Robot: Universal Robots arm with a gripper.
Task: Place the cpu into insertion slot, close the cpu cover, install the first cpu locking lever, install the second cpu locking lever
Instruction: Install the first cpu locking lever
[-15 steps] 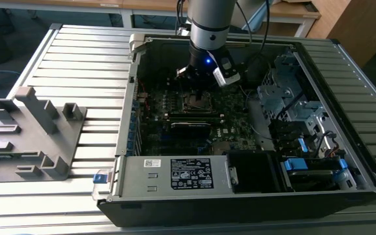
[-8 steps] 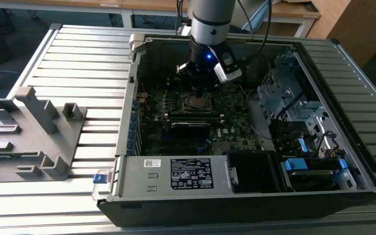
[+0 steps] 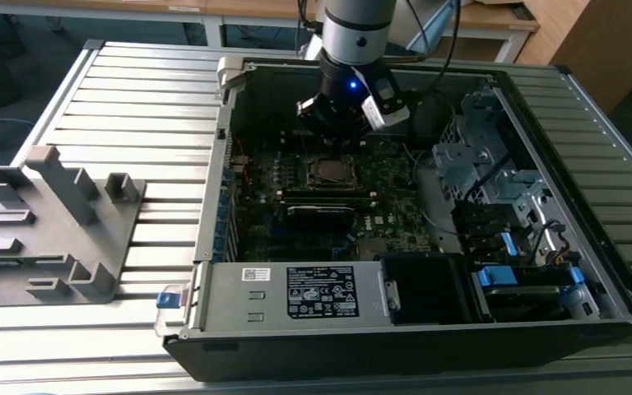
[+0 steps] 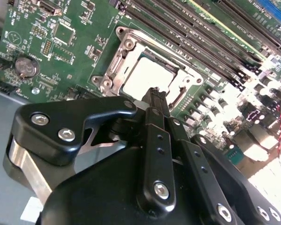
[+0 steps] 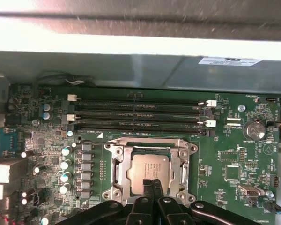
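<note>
**CLOSED-CLAW PUSH AT THE SOCKET EDGE**

Locate the chip lying flat inside the socket, near the middle of the green board. Note the silver cover lying down around it as a frame. Read the cover as lowered. Treat the two levers as unconfirmed, since latching cannot be told.

Find the claw with both fingers pressed together and nothing held between them. Note the tips at one edge of the chip, over the frame. Do not assume contact with the metal, as it cannot be told. In the exterior view, see the claw hanging over the far side of the socket, inside the open case.

Judge the step in hand as a push with closed tips at the socket rim, most likely cover or lever work. To do it well:

- Set the tips on metal, never on the pale face of the chip.
- Press straight down without sideways drag.
- Stay clear of the long black memory slots beside the socket.
- Check that the frame sits flat on all four sides before loading it.
</note>
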